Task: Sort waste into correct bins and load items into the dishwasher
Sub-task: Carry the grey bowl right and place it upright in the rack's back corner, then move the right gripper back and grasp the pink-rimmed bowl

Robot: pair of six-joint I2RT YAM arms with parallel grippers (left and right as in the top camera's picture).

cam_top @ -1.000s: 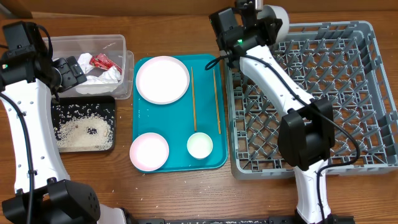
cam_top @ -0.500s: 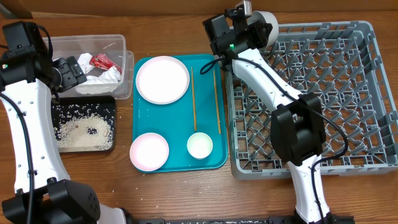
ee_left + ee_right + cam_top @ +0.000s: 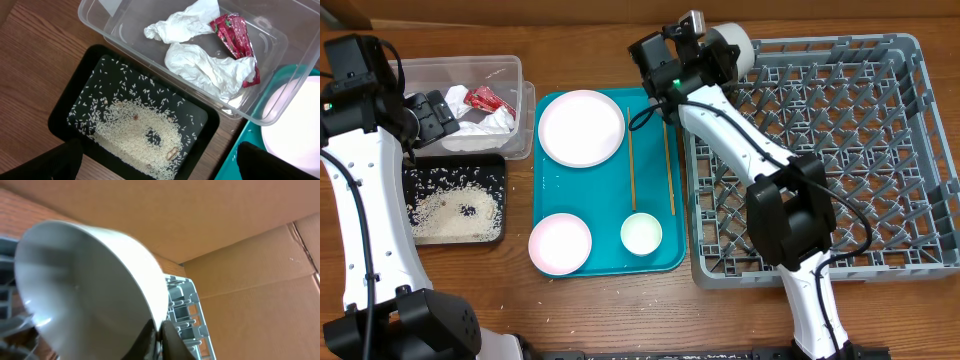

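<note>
My right gripper [image 3: 159, 327] is shut on the rim of a greyish-white bowl [image 3: 85, 285], held tilted above the far left corner of the grey dish rack [image 3: 920, 140]; the bowl [image 3: 728, 44] shows beside the gripper [image 3: 705, 52] in the overhead view. My left gripper [image 3: 160, 165] is open and empty, above the black tray [image 3: 75, 107] of rice scraps [image 3: 135, 132]. The clear tub [image 3: 125, 30] holds crumpled white napkins [image 3: 205, 67] and a red wrapper [image 3: 235, 37]. On the teal tray [image 3: 548, 190] lie a white plate [image 3: 581, 127], a pink plate [image 3: 560, 243], a small white cup [image 3: 641, 233] and two chopsticks [image 3: 631, 155].
The clear tub [image 3: 460, 75] and black tray [image 3: 455, 200] stand at the table's left, the teal tray in the middle, the rack at the right. Cardboard walls [image 3: 210, 225] rise behind the rack. Bare wooden table [image 3: 30, 60] lies left of the bins.
My right gripper has swung left with the bowl, from over the rack's far left corner toward the teal tray's far edge. The left arm has not moved.
</note>
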